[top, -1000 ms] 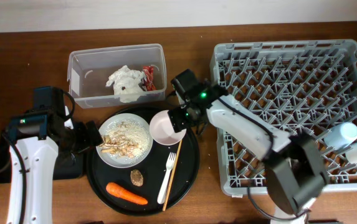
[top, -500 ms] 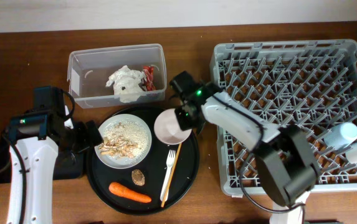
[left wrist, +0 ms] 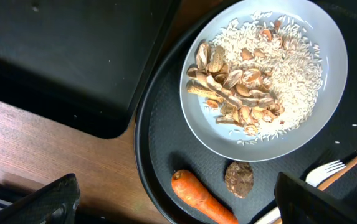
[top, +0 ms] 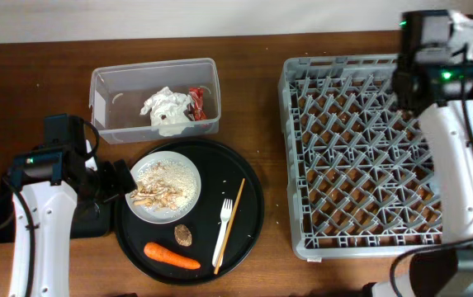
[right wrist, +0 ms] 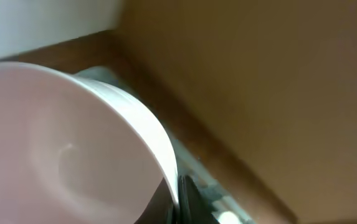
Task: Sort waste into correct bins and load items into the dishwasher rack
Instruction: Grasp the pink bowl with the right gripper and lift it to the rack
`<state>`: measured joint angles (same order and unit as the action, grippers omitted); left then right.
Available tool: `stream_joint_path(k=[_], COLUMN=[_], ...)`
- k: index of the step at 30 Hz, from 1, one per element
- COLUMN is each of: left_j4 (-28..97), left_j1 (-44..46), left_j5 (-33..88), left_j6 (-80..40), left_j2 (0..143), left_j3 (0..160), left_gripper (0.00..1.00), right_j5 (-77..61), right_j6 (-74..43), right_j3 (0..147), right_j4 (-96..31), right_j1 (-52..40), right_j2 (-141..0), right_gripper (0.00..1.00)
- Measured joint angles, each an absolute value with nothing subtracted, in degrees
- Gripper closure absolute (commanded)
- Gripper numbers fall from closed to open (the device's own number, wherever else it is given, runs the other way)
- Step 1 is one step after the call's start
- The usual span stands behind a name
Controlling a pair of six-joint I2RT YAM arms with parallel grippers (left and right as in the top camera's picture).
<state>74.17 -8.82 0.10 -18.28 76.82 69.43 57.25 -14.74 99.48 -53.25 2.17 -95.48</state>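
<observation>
**Fingers clamp bowl rim at rack's far corner**

Fingers (right wrist: 197,196) of the right gripper (right wrist: 177,200) are pressed tight on the thin rim of the small pinkish-white bowl (right wrist: 60,149). The bowl fills the wrist view at a tilt. The arm stands over the far right corner of the grey dishwasher rack (top: 360,165). From overhead the arm hides the bowl, so how high it hangs above the pegs cannot be told.

So narrow a pinch on a smooth rim looks risky. A quick turn of the wrist could let the bowl pivot or slip. An early release would likely drop it on the peg tips, to bounce rather than settle between the rows.

At the left edge of the round black tray (top: 248,223), the left gripper (top: 119,181) hangs with its fingers (left wrist: 47,199) spread as wide as they go, holding nothing. The clear tub (top: 112,107) behind it holds crumpled napkins (top: 163,109) and a red-and-white wrapper (top: 196,101). The flat black tray (left wrist: 72,56) lies just beside the round one.

The white plate (left wrist: 228,140) carries beige food scraps (left wrist: 234,93), which would spill if it were racked before it is emptied. A carrot (top: 170,257), a white fork (top: 224,235) and a small brown lump (left wrist: 239,179) lie near it on the round tray.
</observation>
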Motion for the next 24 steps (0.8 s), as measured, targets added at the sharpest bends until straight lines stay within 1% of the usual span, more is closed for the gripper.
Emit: stream_joint_path(k=[3,7,11,16,21,24], left_j4=[74.3,74.5,75.2,75.7,75.7,75.7], left_j1=[-8.8,-8.8,-8.8,-8.8,-8.8,-8.8], left_j5=[0.1,0.1,0.2,0.3,0.3,0.3], left_j6=[-18.3,-18.3,-18.3,-18.5,-19.1,-19.1], left_j2=[76.8,76.8,76.8,76.8,76.8,76.8], left_j3=[69.4,69.4,69.4,69.4,69.4,69.4], left_gripper=[0.01,0.01,0.01,0.01,0.01,0.01], right_j5=[62.9,64.3,64.6,64.6,62.7,63.1], right_j6=[-15.2,-15.3,-14.8,-14.7,-14.8,-14.8], right_j3=[99.5,99.5,99.4,99.4,98.3,94.2], right_j4=[-50.1,-46.5,-42.0,-41.5,-41.1,-38.5], right_j1=[7.8,13.0,13.1,12.9,11.3,10.1], right_j2=[-98.7,-105.4,-110.4,-117.4,-118.4,-118.3], right_gripper=[0.96,0.96,0.96,0.96,0.96,0.96])
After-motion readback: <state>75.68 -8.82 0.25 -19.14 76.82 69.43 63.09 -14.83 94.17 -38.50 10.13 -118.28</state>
